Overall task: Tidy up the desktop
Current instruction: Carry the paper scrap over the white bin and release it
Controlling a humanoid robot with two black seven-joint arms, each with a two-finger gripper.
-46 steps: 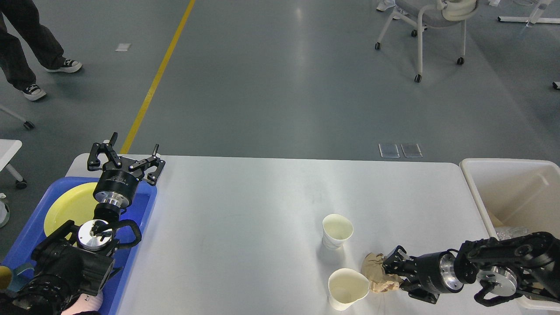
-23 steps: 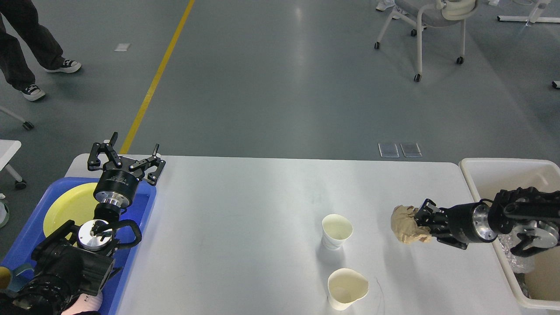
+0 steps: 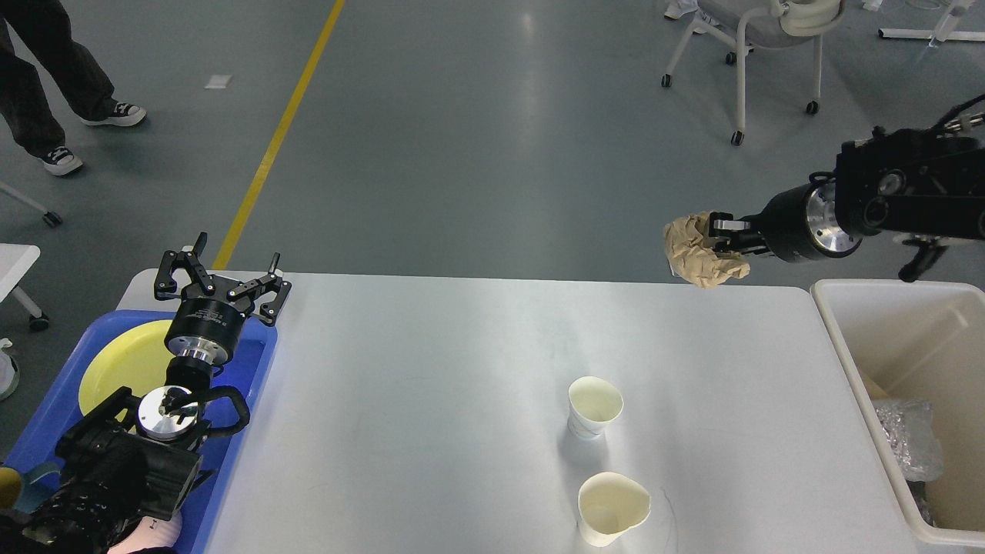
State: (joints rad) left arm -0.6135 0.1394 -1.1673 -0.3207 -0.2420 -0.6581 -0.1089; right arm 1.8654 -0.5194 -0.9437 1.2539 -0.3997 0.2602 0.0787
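Above the far right corner of the large white glossy desktop [image 3: 431, 400], right gripper [image 3: 714, 240] pinches a crumpled brown paper wad [image 3: 702, 251] — raised, presumably to clear the off-white plastic bin [image 3: 846, 350]. Left gripper [image 3: 223, 278] idles, fingers spread, over the blue tray [image 3: 250, 385].

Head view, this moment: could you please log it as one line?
right gripper: shut on crumpled brown paper, raised | left gripper: open over blue tray | desktop: two paper cups | bin: right

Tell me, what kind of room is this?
Probably a robot lab or workshop: a bare grey floor with a yellow line, a rolling chair, and a white desktop.
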